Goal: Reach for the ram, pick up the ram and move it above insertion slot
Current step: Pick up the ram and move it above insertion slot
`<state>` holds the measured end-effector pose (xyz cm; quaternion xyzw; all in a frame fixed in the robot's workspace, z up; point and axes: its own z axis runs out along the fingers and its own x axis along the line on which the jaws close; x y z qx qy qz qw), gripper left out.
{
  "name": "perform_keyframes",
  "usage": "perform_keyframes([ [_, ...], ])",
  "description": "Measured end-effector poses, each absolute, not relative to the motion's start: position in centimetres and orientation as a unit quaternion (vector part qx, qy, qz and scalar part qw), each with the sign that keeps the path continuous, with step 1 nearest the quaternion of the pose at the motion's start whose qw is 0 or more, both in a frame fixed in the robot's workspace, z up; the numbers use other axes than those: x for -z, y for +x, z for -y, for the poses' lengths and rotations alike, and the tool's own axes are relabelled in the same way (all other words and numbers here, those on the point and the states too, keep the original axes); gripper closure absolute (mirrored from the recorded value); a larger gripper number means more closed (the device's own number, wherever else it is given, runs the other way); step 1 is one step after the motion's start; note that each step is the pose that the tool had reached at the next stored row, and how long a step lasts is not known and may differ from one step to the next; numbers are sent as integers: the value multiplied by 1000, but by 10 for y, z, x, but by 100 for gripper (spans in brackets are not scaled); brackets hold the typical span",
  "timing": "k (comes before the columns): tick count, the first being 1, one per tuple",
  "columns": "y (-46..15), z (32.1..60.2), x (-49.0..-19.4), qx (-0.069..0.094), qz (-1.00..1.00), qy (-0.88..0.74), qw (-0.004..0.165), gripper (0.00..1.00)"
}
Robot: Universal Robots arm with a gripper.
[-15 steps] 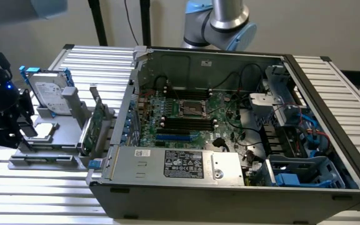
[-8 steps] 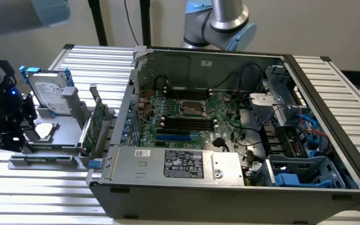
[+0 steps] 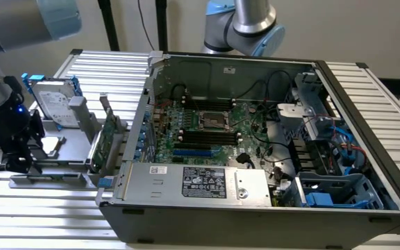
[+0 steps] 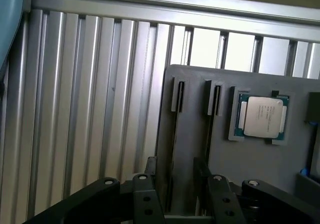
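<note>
Ram [image 4: 173, 144]: apparently the thin dark strip standing on edge in a slot of the tray [image 4: 250, 169]; not yet lifted.
Jaws: spread, holding nothing, one either side of that strip's near end.
CPU [image 4: 262, 116]: flat in its tray pocket, beside the slots.
Case [image 3: 255, 229]: open on the bench [image 3: 380, 88], right beside the tray.
Progress: reach about done; grasp and carry not done.

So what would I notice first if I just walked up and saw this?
Probably the big open computer box in the middle of the exterior view, with its green board and wires showing. At that view's left stands a silver hard drive with blue rails. In the wrist view the black tool hangs over a grey holder that has a shiny square chip in it.
</note>
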<state>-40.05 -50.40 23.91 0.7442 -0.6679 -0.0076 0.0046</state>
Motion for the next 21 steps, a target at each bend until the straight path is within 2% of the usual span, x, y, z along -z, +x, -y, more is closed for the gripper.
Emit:
perform_keyframes([
  [21, -398, 504, -202, 9, 668, 744, 6, 58],
])
